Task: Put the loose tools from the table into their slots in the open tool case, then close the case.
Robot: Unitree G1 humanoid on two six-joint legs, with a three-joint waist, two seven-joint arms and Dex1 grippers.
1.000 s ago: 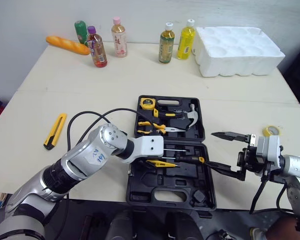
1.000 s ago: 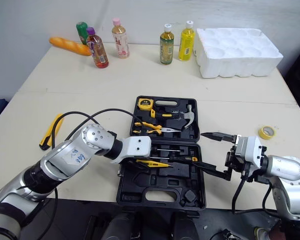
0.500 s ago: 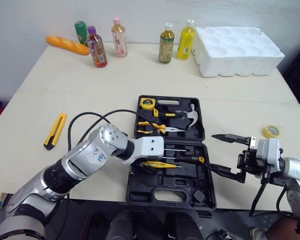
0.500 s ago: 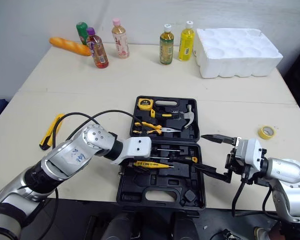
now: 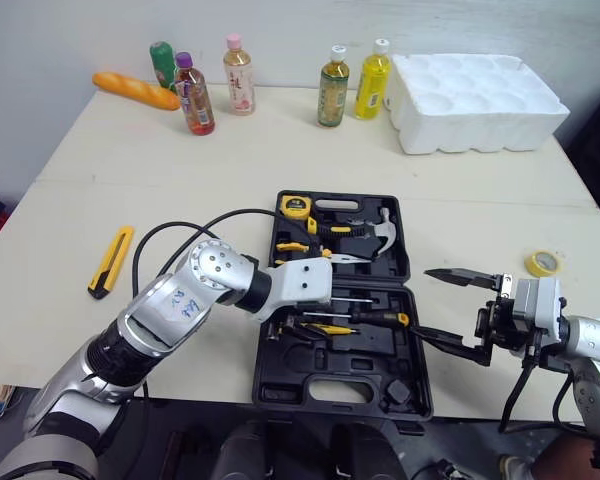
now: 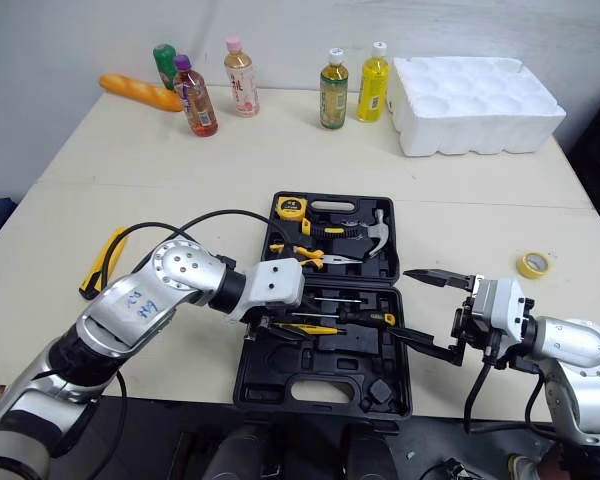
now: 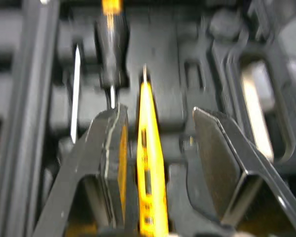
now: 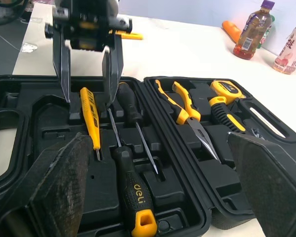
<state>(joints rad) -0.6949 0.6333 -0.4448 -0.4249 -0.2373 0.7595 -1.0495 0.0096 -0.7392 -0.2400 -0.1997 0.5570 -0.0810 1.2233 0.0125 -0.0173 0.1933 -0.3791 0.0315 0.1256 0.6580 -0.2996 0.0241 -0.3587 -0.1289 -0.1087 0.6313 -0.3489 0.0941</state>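
Yellow slim tester screwdriver (image 8: 89,116) sits in its slot in open black plastic tool case (image 5: 320,385); left tool (image 8: 86,94) straddles it, fingers apart, probably to seat it. Right tool (image 5: 422,300) wide, parked beside case. Yellow utility knife (image 5: 110,262), yellow tape roll (image 5: 542,262) loose on counter (image 5: 180,170).

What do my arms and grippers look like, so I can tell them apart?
Left arm: silver, with a black ribbed band, a blue handwritten mark, a looping black cable and a white boxy wrist housing. Right arm: silver, with a pale grey wrist block and a black lead hanging below. Left gripper and right gripper each have two black tapered fingers.
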